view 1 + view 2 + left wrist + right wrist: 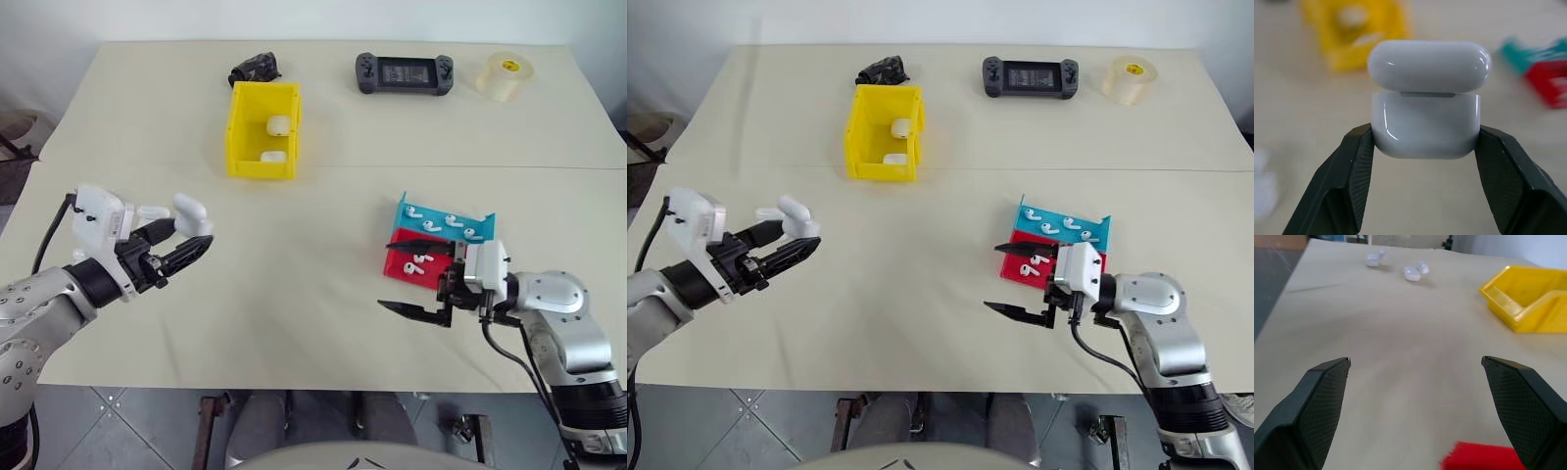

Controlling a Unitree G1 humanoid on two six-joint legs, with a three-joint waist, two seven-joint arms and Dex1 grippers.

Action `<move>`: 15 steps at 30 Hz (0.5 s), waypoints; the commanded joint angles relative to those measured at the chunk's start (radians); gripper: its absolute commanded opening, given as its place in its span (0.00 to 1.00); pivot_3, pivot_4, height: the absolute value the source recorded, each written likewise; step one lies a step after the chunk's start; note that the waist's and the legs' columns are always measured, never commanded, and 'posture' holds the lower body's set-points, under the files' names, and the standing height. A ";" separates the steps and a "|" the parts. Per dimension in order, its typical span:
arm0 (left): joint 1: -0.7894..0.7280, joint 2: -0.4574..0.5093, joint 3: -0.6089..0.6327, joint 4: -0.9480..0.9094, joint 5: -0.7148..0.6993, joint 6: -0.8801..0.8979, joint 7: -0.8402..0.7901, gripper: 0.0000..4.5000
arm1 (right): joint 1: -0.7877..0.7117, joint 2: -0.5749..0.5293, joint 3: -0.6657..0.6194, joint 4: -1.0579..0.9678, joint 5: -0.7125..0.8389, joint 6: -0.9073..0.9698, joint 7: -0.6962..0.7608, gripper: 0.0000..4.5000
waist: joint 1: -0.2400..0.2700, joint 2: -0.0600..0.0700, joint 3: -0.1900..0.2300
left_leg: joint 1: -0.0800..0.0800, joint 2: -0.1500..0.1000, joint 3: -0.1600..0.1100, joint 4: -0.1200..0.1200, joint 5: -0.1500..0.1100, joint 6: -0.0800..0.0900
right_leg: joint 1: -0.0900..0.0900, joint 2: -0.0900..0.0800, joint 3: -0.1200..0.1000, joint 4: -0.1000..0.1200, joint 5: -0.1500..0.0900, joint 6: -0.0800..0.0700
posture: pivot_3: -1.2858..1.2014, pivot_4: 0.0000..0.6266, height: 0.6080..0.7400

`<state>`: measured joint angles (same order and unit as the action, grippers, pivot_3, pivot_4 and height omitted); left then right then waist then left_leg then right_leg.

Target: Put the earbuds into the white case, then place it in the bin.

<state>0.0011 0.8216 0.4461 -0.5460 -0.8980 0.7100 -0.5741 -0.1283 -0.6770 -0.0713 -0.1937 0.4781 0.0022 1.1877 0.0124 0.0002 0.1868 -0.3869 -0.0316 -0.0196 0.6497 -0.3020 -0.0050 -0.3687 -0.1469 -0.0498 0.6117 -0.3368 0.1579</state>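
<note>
My left gripper (1425,133) is shut on the white case (1426,103), held above the table at the left, lid wide open. The fingers pinch the case's lower half from both sides. The same case (192,212) shows in the head views too. Several earbuds (452,221) lie in the blue tray (411,209), and more earbuds (416,262) lie in the red tray (397,266) at the right. My right gripper (412,278) stands open over the front of the red tray, holding nothing. The yellow bin (242,127) sits at the back, left of centre, with two white cases (278,125) inside.
Another white case (152,211) lies on the table just behind my left gripper. Along the far edge are a black crumpled object (255,69), a dark game controller (405,73) and a roll of tape (505,75). A seam crosses the tabletop (323,294).
</note>
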 commanded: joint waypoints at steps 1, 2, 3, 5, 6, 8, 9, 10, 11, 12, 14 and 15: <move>-0.012 -0.045 -0.043 0.031 0.056 -0.206 -0.226 0.61 | 0.051 -0.033 -0.066 -0.053 0.027 0.016 -0.017 1.00 | 0.005 0.000 0.000 | 0.000 0.000 0.000 0.000 0.000 0.000 | 0.000 0.000 0.000 0.000 0.000 0.000 | 0.52 0.24 1.00; -0.027 -0.058 -0.083 0.054 0.088 -0.257 -0.279 0.61 | 0.072 -0.043 -0.086 -0.062 0.029 0.020 -0.024 1.00 | 0.006 0.000 0.000 | 0.000 0.000 0.001 0.000 0.000 0.001 | 0.000 0.000 0.000 0.000 0.000 0.000 | 0.52 0.24 1.00; -0.047 -0.076 -0.134 0.083 0.114 -0.307 -0.347 0.61 | 0.103 -0.054 -0.112 -0.076 0.030 0.025 -0.035 1.00 | 0.010 0.000 0.000 | 0.000 0.000 0.001 0.000 -0.001 0.001 | 0.000 0.000 0.000 0.000 0.000 0.000 | 0.52 0.24 1.00; -0.088 -0.120 -0.229 0.133 0.172 -0.403 -0.447 0.61 | 0.163 -0.067 -0.163 -0.108 0.031 0.036 -0.059 1.00 | 0.016 0.000 0.000 | 0.000 0.000 0.001 0.001 -0.001 0.002 | 0.001 0.000 0.000 0.000 0.000 0.001 | 0.52 0.24 1.00; -0.110 -0.150 -0.273 0.162 0.197 -0.450 -0.490 0.61 | 0.196 -0.071 -0.189 -0.126 0.033 0.040 -0.072 1.00 | 0.016 0.000 0.000 | 0.000 -0.001 0.002 0.002 -0.001 0.003 | 0.001 0.000 -0.001 0.000 0.000 0.001 | 0.52 0.24 1.00; -0.139 -0.209 -0.335 0.217 0.230 -0.544 -0.571 0.61 | 0.261 -0.071 -0.234 -0.170 0.039 0.053 -0.101 1.00 | 0.014 0.000 0.000 | 0.000 -0.001 0.002 0.002 -0.002 0.004 | 0.003 0.000 -0.001 0.000 0.001 0.002 | 0.52 0.24 1.00; -0.154 -0.242 -0.352 0.244 0.235 -0.592 -0.607 0.61 | 0.294 -0.071 -0.254 -0.196 0.040 0.057 -0.111 1.00 | 0.014 0.000 0.000 | 0.000 -0.001 0.002 0.003 -0.002 0.004 | 0.003 0.000 -0.001 0.001 0.001 0.002 | 0.52 0.24 1.00; -0.172 -0.265 -0.372 0.266 0.251 -0.617 -0.620 0.61 | 0.324 -0.069 -0.275 -0.220 0.043 0.065 -0.123 1.00 | 0.012 0.000 0.000 | 0.000 -0.001 0.002 0.003 -0.002 0.005 | 0.004 0.000 -0.002 0.001 0.002 0.003 | 0.52 0.24 1.00; -0.197 -0.300 -0.398 0.296 0.268 -0.648 -0.630 0.61 | 0.363 -0.070 -0.303 -0.240 0.045 0.068 -0.127 1.00 | 0.012 0.000 0.000 | 0.000 0.000 0.002 0.003 -0.003 0.005 | 0.004 0.000 -0.002 0.001 0.002 0.003 | 0.52 0.24 1.00; -0.220 -0.335 -0.419 0.324 0.279 -0.675 -0.638 0.61 | 0.399 -0.071 -0.330 -0.257 0.046 0.070 -0.130 1.00 | 0.012 0.000 0.000 | 0.000 0.000 0.002 0.004 -0.003 0.005 | 0.004 0.000 -0.002 0.001 0.002 0.003 | 0.52 0.24 1.00; -0.242 -0.383 -0.453 0.361 0.300 -0.715 -0.654 0.61 | 0.469 -0.071 -0.384 -0.287 0.052 0.075 -0.130 1.00 | 0.014 0.000 0.000 | 0.001 0.000 0.001 0.005 -0.003 0.005 | 0.006 0.000 -0.003 0.001 0.002 0.003 | 0.52 0.24 1.00; -0.253 -0.416 -0.467 0.382 0.296 -0.740 -0.672 0.61 | 0.496 -0.073 -0.412 -0.290 0.052 0.079 -0.132 1.00 | 0.012 0.000 0.000 | 0.001 0.000 0.001 0.005 -0.003 0.006 | 0.007 0.000 -0.003 0.001 0.002 0.004 | 0.52 0.24 1.00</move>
<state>-0.2437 0.4268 -0.0041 -0.1718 -0.6080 0.0228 -1.2192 0.3491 -0.7412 -0.4221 -0.4473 0.5097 0.0773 1.0607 0.0248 0.0001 0.1867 -0.3849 -0.0321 -0.0183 0.6553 -0.3049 0.0011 -0.3610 -0.1471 -0.0527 0.6123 -0.3347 0.1619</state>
